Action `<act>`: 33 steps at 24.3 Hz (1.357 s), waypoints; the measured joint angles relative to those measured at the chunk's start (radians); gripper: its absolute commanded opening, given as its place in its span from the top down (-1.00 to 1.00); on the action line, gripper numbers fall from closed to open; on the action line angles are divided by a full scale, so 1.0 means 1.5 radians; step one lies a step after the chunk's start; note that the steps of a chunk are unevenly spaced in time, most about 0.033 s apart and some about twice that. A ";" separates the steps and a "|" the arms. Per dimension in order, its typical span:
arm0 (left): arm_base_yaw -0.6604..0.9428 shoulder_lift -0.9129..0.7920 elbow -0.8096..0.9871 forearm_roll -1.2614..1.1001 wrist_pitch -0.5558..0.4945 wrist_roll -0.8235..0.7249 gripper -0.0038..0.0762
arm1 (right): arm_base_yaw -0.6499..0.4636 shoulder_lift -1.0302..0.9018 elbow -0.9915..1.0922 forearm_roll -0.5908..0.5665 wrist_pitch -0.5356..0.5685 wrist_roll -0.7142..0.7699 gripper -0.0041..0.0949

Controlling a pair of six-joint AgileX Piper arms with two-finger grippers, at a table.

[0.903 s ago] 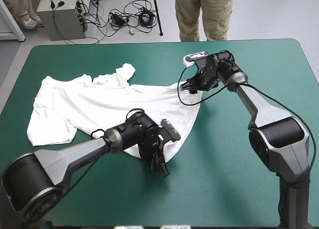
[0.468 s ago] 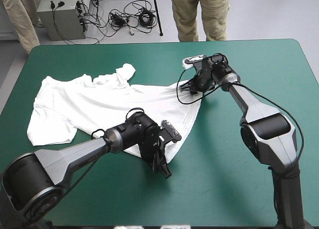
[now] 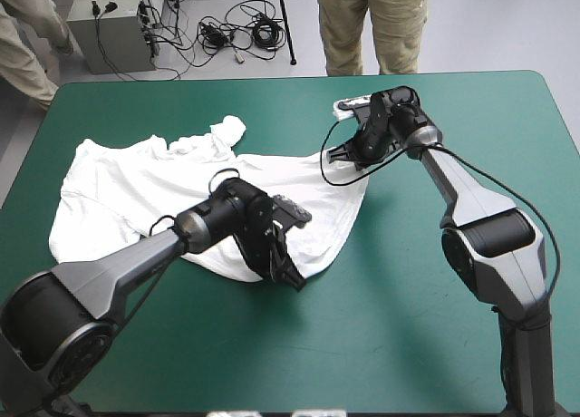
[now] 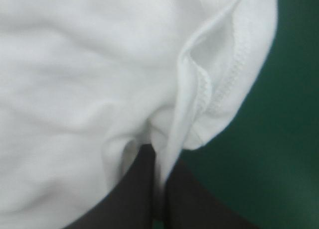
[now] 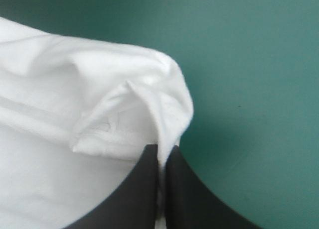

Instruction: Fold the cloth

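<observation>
The white T-shirt [image 3: 154, 186] lies spread and wrinkled across the left and middle of the table. My left gripper [image 3: 288, 275] is at the shirt's near right hem, shut on the T-shirt. The left wrist view shows the stitched hem [image 4: 219, 89] folded up between the closed fingers of the left gripper [image 4: 158, 159]. My right gripper [image 3: 347, 156] is at the shirt's far right corner, shut on the T-shirt. In the right wrist view that corner [image 5: 149, 104] bunches up just ahead of the right gripper [image 5: 161, 154].
A bunched sleeve [image 3: 225, 130] sticks up on the shirt's far side. Bare teal-green cover [image 3: 426, 326] shows in front of and to the right of the shirt.
My right gripper has shut on the shirt's far right corner. My left gripper has drawn the near hem back and to the left, away from the table's front edge.
</observation>
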 measured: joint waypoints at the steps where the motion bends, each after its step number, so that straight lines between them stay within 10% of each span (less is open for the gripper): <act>1: 0.020 -0.010 -0.014 0.000 0.000 0.000 0.93 | -0.002 -0.021 -0.002 0.002 0.001 -0.002 0.95; 13: 0.301 -0.199 -0.273 0.028 -0.066 0.030 0.93 | -0.046 -0.357 -0.007 -0.031 -0.037 -0.036 0.95; 33: 0.304 -0.318 -0.495 0.017 -0.378 0.137 0.93 | -0.046 -0.596 -0.011 -0.026 -0.361 -0.143 0.95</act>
